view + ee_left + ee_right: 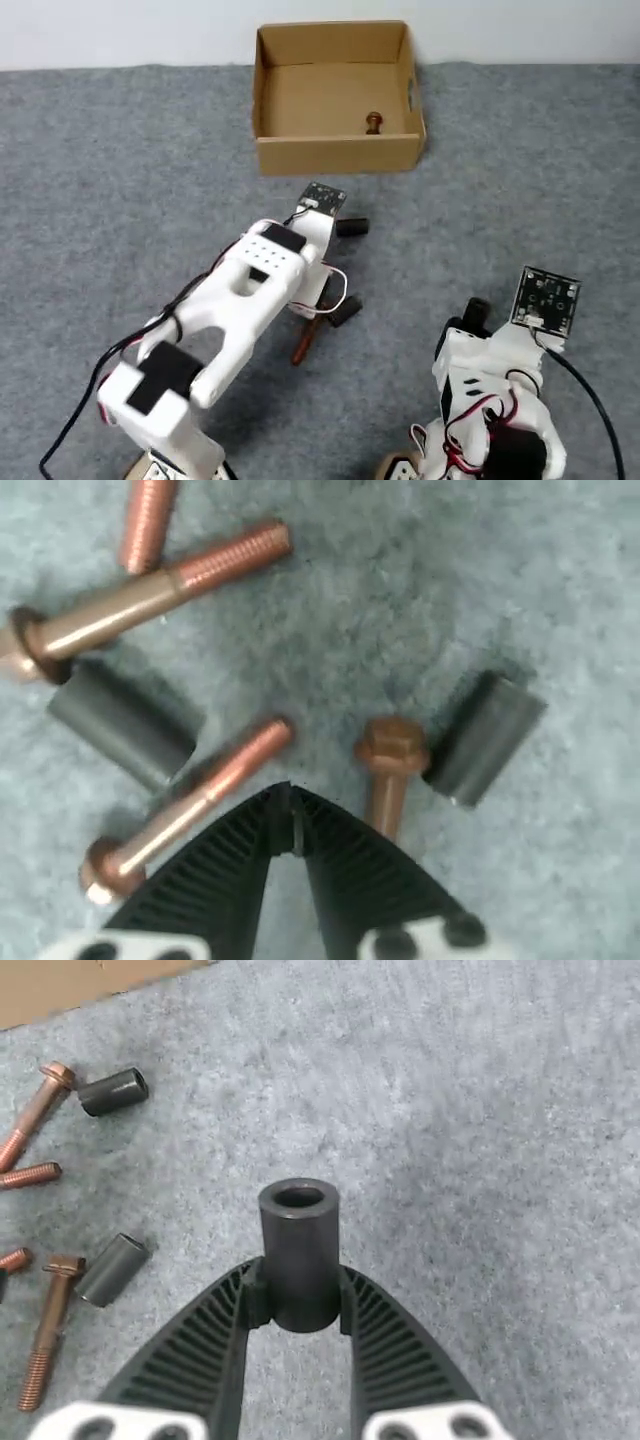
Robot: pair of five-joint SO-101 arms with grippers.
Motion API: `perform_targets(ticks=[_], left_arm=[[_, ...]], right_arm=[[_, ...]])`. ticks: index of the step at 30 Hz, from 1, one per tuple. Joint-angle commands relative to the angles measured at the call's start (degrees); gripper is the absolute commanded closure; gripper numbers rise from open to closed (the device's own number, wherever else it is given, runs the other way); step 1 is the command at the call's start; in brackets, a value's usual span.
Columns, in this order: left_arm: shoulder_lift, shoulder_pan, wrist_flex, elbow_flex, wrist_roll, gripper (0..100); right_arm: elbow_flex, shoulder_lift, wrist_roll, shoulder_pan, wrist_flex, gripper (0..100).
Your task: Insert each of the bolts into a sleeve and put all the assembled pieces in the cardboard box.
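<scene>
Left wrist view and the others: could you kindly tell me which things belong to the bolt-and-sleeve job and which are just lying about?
Job: loose bolts, loose sleeves, held sleeve, cardboard box, copper-coloured piece inside it.
Just there: grey carpet, white surface behind.

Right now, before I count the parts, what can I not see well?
1. High view: the left arm covers most loose parts beneath it.
2. High view: the piece in the cardboard box is small, but its copper colour tells bolt from sleeve.
3. Left wrist view: one bolt is cut by the edge; another bolt runs under the left gripper.
4. Right wrist view: a bolt is cut by the edge.
</scene>
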Motion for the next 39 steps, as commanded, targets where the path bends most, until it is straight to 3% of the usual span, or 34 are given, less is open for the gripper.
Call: perform_targets(ticks=[1, 4, 10, 20, 28, 39], left_arm=[[2.9, 0.35, 2.81, -5.93, 0.7, 91], [4.31, 0.18, 4.57, -8.31, 2.46, 85], [4.22, 0.26, 5.89, -8.84, 2.46, 85], [4.13, 6.42, 17.67, -15.96, 5.27, 85], [4.92, 8.88, 16.88, -18.51, 5.36, 85], [4.92, 6.33, 6.95, -11.65, 5.19, 85]], right_arm=[[-0.26, -0.13, 0.7, 0.48, -1.36, 98.8], [-0.26, -0.13, 0.7, 0.4, -1.36, 98.8], [-0.26, -0.13, 0.7, 0.4, -1.36, 98.8], [-0.26, -0.13, 0.7, 0.4, -1.36, 98.8], [-0.26, -0.13, 0.7, 0.4, -1.36, 98.8], [-0.26, -0.13, 0.7, 0.4, -1.36, 98.8]])
